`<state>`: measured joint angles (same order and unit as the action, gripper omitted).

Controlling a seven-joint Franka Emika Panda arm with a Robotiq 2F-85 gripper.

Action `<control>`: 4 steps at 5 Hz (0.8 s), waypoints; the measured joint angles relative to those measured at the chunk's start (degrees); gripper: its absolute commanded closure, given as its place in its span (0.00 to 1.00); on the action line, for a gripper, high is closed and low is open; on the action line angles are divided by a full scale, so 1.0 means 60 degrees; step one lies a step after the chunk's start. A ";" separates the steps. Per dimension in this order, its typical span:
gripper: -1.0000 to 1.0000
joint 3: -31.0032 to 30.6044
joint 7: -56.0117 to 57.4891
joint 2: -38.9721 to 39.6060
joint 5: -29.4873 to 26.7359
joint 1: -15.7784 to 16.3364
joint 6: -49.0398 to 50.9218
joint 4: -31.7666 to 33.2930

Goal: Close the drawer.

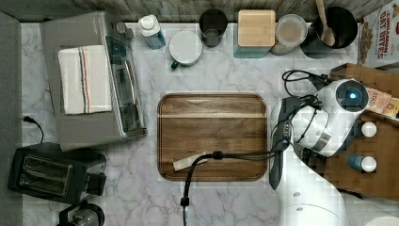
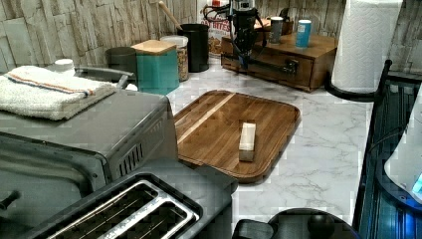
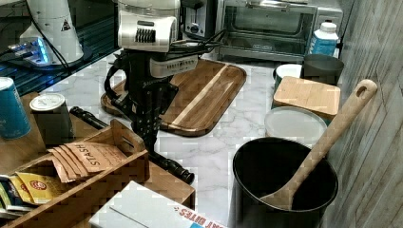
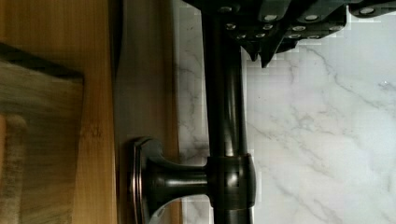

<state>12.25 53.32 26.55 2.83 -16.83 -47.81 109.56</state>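
Drawer [image 2: 271, 63]: front of the wooden cabinet at the left view's far right, on the marble table [image 2: 323, 129]; looks nearly pushed in.
Handle [image 4: 224, 116]: dark metal bar on posts, stiff and smooth, likely slippery.
Tool [image 4: 261, 53]: right at the bar; its fingers are shut, not gripping it.
Handling: rigid wood, probably slides easily; push squarely on the bar or the front.

I count one cutting board [image 1: 211, 136] in the middle of the counter with one pale block [image 2: 247, 141] on it. Along the far wall in the top view: three canisters, one white mug, one white-capped bottle [image 1: 151, 31] and one black pot [image 1: 335, 27] with one wooden spoon [image 1: 323, 22]. On the top view's left: one toaster oven [image 1: 91, 80], one toaster [image 1: 51, 173].
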 measured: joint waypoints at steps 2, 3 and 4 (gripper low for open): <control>1.00 0.0052 0.0005 -0.0009 0.0018 0.0063 -0.0065 0.0037; 1.00 0.0071 0.0005 -0.0009 0.0055 0.0093 -0.0065 0.0047; 1.00 0.0121 0.0005 -0.0014 0.0034 0.0131 -0.0154 0.0093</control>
<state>12.97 53.35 26.47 3.04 -16.04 -48.73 110.12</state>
